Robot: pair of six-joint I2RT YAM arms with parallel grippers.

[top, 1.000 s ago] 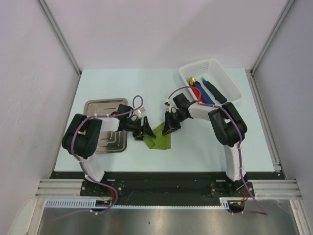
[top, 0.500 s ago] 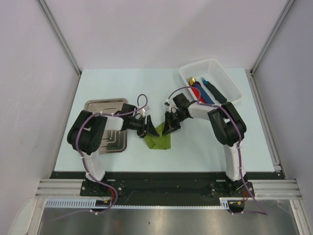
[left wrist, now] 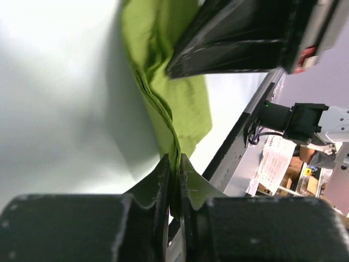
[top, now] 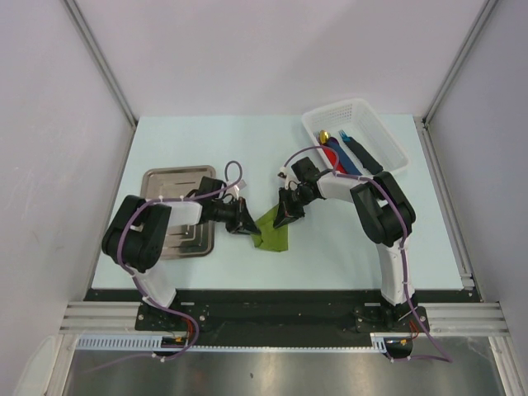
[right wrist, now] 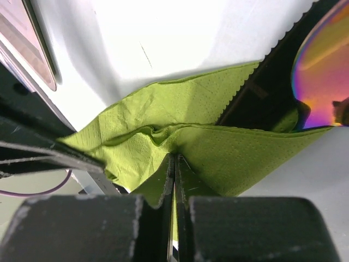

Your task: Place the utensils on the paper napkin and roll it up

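A pale desk [top: 247,148] is seen from above, with walls around it. Two arms are fixed at its near edge: the left arm [top: 144,235] is bent over the left part, and the right arm [top: 379,206] is bent in from the right. Both are reached toward the middle. A white basket [top: 356,106] is set at the far right corner of the desk. A shiny metal tray [top: 169,177] is laid flat on the left side and is partly hidden by the left arm. A green paper napkin [top: 272,235] is found in the middle of the desk, between the two arms, near the front. It is folded and crumpled, not spread flat. A black utensil and a shiny rainbow-coloured one lie on the napkin, partly under its fold, and other things are kept in the basket: slim dark sticks, laid beside a red piece [top: 330,154] with a gold tip. The left fingers [top: 246,223] are pressed together on a thin edge of the napkin, which is seen squeezed between them in the left wrist view [left wrist: 174,164]. The right fingers [top: 285,216] are also pressed together, and a fold of the napkin is pinched right at their tips in the right wrist view [right wrist: 174,164]. The two sets of fingers are held near each other, one on each side of the napkin.
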